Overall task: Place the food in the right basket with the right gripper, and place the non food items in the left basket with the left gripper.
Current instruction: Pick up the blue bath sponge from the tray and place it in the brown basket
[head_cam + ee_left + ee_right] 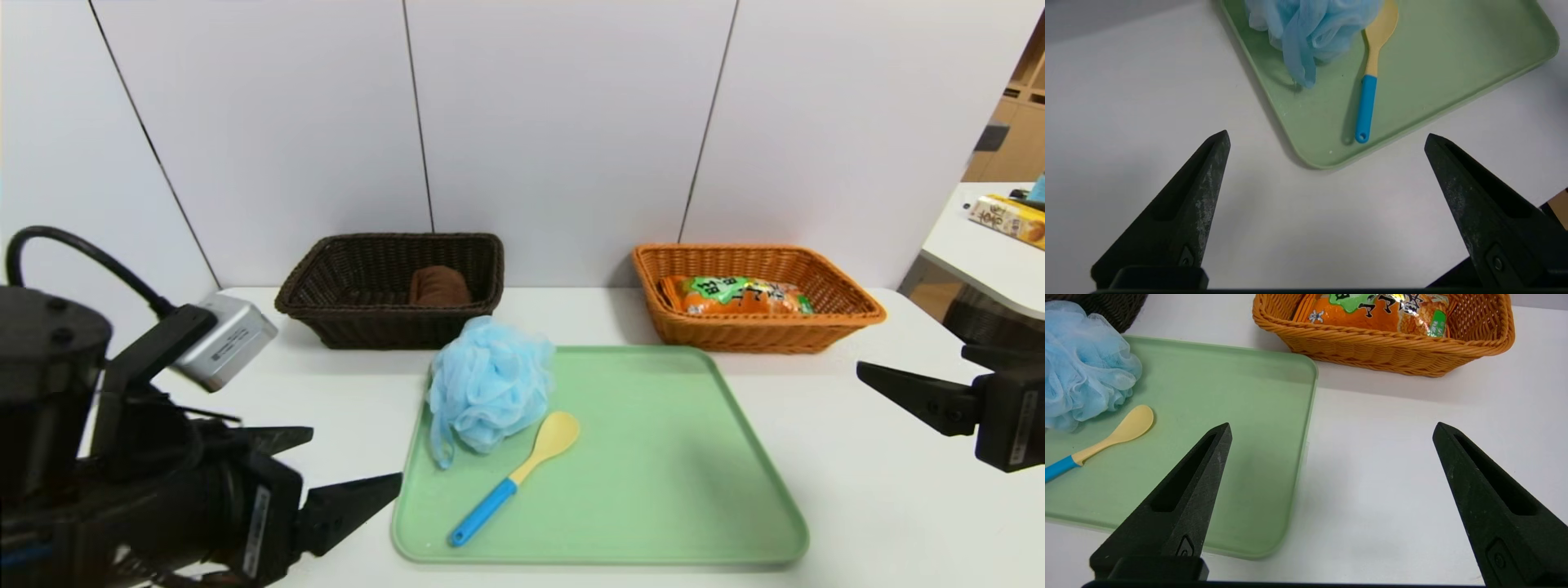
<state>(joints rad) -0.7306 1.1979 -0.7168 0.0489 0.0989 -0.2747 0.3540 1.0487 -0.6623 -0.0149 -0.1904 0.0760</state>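
An orange foil snack bag (739, 296) lies flat inside the orange-tan basket (849, 314) at the back right of the white table (882, 490), its green label facing up. Across from it, the dark brown basket (326, 314) at the back left holds a rolled brown towel (439, 287) standing near its right end. Between and in front of the two baskets sits a pale green tray (694, 490), and on its left part rest a light blue bath pouf (488, 384) and a spoon (516, 475) with a yellow bowl and blue handle, the bowl just beside the pouf, the handle pointing toward the tray's front left corner. The left gripper (1327, 136) hangs above the bare table just off that corner, its jaws spread wide and holding nothing. The right gripper (1331, 426) hovers above the table beside the tray's right edge, in front of the orange-tan basket, jaws likewise wide apart and empty.
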